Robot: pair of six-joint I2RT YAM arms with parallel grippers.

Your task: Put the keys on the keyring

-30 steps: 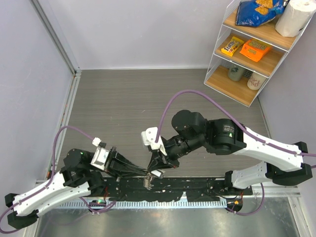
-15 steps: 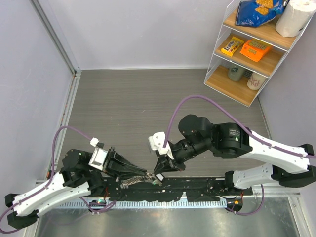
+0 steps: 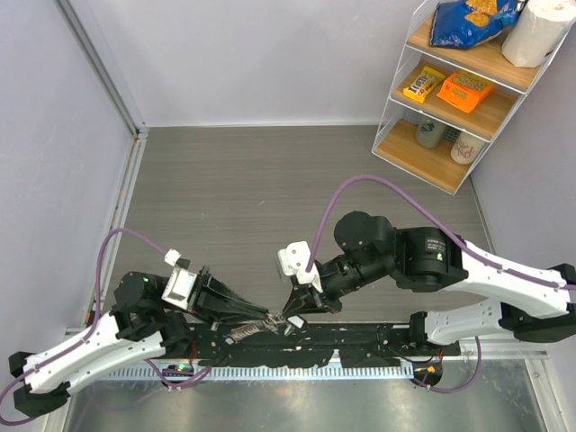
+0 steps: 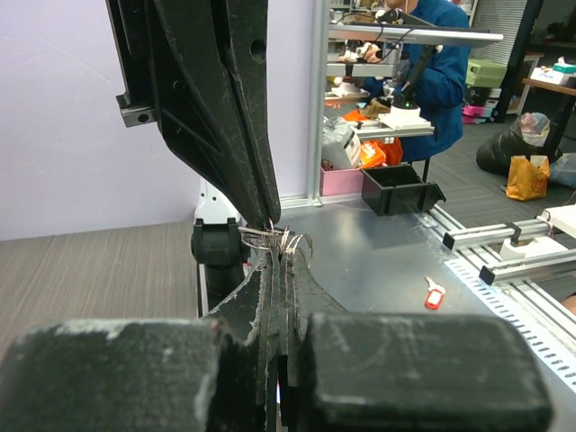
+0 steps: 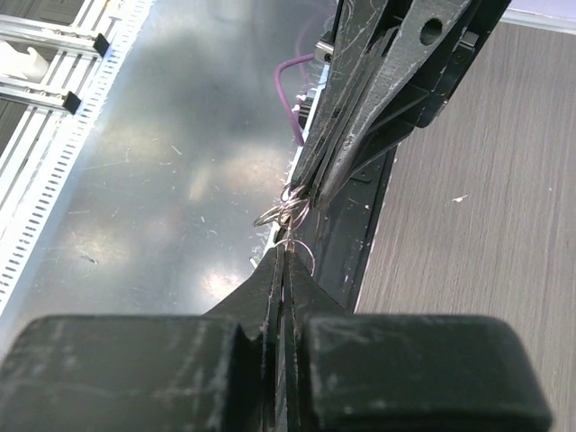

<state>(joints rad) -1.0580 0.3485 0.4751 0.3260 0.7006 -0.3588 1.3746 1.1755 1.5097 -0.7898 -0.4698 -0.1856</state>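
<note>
My two grippers meet tip to tip just above the black rail at the table's near edge. The left gripper [image 3: 269, 317] [image 4: 279, 250] is shut on thin silver wire loops of the keyring [image 4: 286, 238]. The right gripper [image 3: 291, 315] [image 5: 286, 248] is shut too, pinching a wire loop of the same keyring [image 5: 288, 212]. A silvery chain-like strip [image 3: 243, 330] hangs below the left fingers. A small white piece [image 3: 294, 321] shows at the right fingertips. No key held in the tangle can be made out.
A small red-headed key [image 4: 434, 292] lies on the metal bench below the table. A white shelf [image 3: 450, 171] with snacks and cups stands at the far right. Purple cables [image 3: 360, 184] arc over the right arm. The black rail [image 3: 360, 340] runs along the near edge.
The right arm has slid right and a little nearer, keeping its tips on the loops. The chain-like strip swung from hanging straight down to trailing left under the left fingers.
</note>
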